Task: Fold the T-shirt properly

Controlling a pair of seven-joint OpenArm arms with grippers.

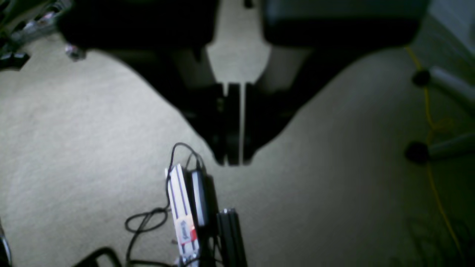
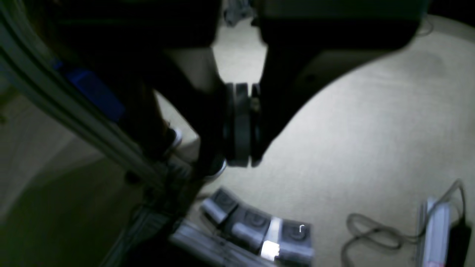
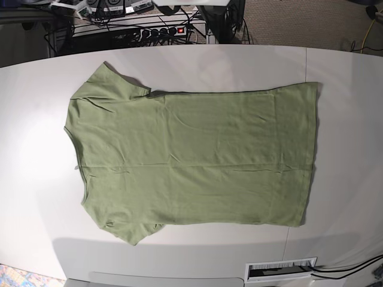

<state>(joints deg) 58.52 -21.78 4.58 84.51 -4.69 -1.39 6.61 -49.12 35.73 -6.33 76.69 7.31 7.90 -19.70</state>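
The sage-green T-shirt (image 3: 191,155) lies spread flat on the white table (image 3: 36,179) in the base view, collar end to the left, hem to the right, both short sleeves out. Only part of one arm shows in the base view, at the top left edge. My left gripper (image 1: 233,161) hangs over beige carpet in the left wrist view, jaws shut with only a thin slit, holding nothing. My right gripper (image 2: 243,163) hangs over carpet in the right wrist view, pads pressed together, empty. The shirt is in neither wrist view.
A power strip with cables (image 3: 158,31) lies beyond the table's far edge. A white vent plate (image 3: 280,270) sits at the near edge. The wrist views show carpet, a white box with cords (image 1: 183,211), foot pedals (image 2: 259,226) and a metal frame (image 2: 66,111).
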